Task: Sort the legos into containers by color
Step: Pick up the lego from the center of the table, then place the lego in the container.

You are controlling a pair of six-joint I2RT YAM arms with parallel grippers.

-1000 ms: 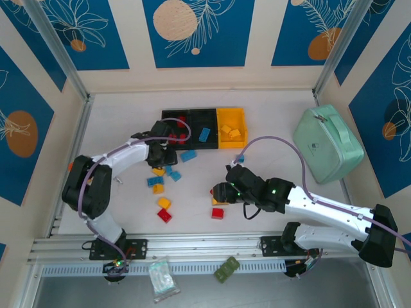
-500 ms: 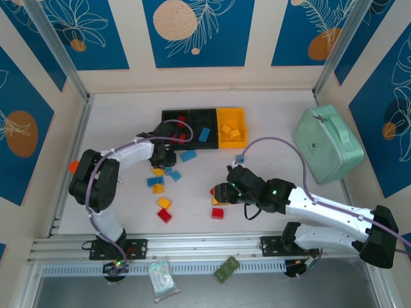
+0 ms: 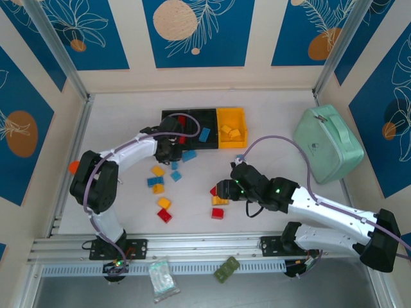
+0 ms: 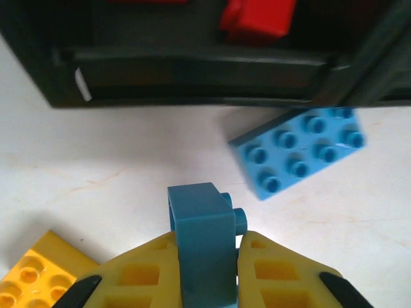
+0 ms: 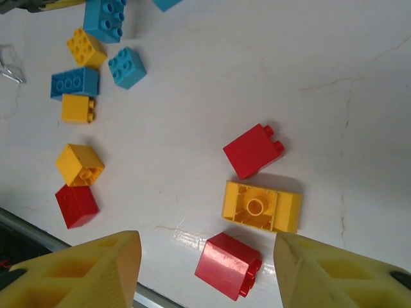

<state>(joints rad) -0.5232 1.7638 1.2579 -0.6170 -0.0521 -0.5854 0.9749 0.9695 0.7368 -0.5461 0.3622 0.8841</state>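
- We're pinching a blue brick [image 4: 200, 221] in the left gripper [image 4: 207, 247]. Both yellow fingers [image 4: 151, 266] are pressing on its sides, and the brick is standing upright with its studs facing right in the left wrist view.
- We're holding it just in front of the bins [image 3: 192, 113], close to the left black bin [image 4: 192, 70], with a red brick [image 4: 257, 16] lying inside.
- We're seeing a light-blue 2x4 brick [image 4: 298, 151] lying flat on the table [image 3: 122, 115], just beside the bin wall and apart from the held brick. A yellow brick corner [image 4: 29, 276] is showing at lower left.
- The bins are filling by colour: reds in the left black bin, a blue one [image 3: 205, 134] in the middle black bin [image 3: 204, 113], and yellow ones [image 3: 226, 130] in the yellow-orange bin [image 3: 231, 110].
- We're keeping the right gripper [image 5: 207, 247] spread wide and gripping nothing. It is hovering over a near red brick [image 5: 228, 264], an upturned yellow brick [image 5: 261, 205] and a far red brick [image 5: 252, 151], all resting on the table.
- More loose legos [image 5: 79, 163] are lying to the left in the right wrist view: yellow, red and blue.
- The mint-green case [image 3: 327, 144] is sitting well off to the right.
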